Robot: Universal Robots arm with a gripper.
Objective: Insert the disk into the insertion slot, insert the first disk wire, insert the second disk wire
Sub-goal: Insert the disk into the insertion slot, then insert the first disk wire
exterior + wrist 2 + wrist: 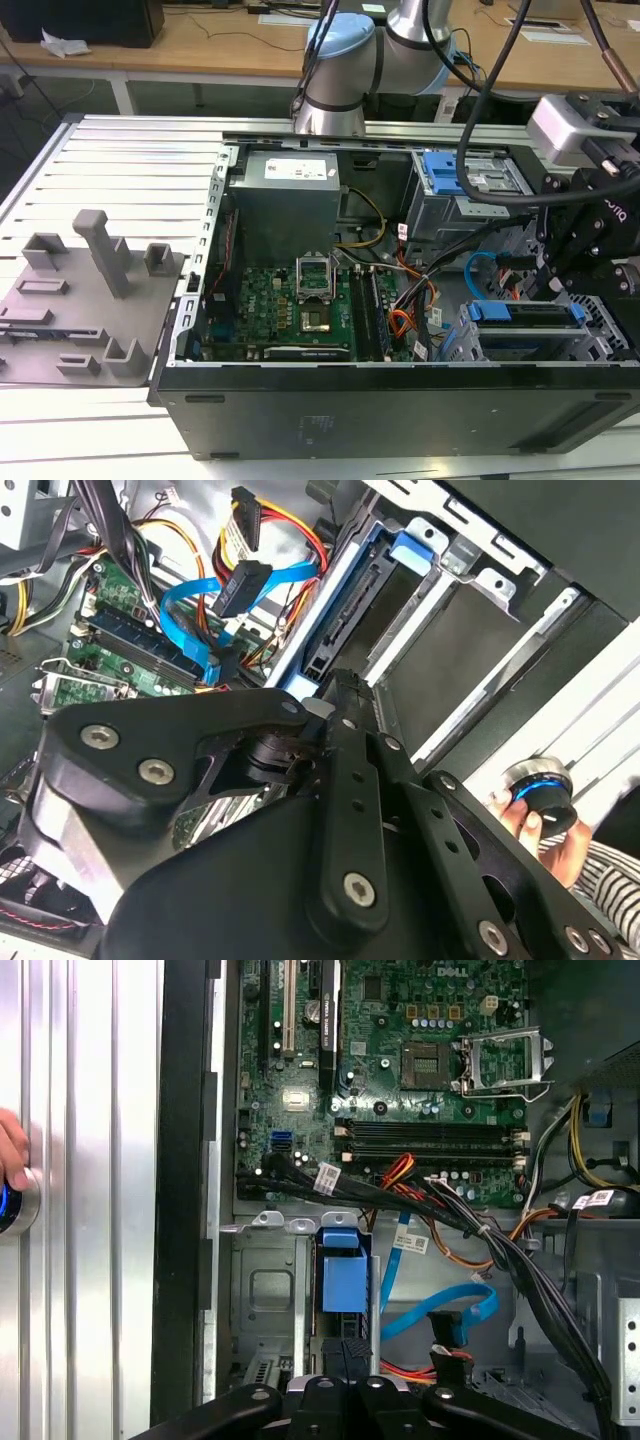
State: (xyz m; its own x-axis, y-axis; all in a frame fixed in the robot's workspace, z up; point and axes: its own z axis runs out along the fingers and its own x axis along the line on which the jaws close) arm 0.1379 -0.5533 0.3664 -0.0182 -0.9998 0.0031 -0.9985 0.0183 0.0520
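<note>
One of three done: disk point(340, 1285) sits in insertion slot point(262, 1290).
Second disk wire point(480, 1300) loose beside gripper point(345, 1348); grip: cannot tell.

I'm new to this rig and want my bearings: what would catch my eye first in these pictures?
The open computer case dominates the exterior view, green motherboard exposed. At that view's right, the black gripper hangs by the disk in its bright blue carrier, lying in the silver insertion slot, the looping light blue second disk wire alongside. In both wrist views a person's hand touches a round knob.
</note>
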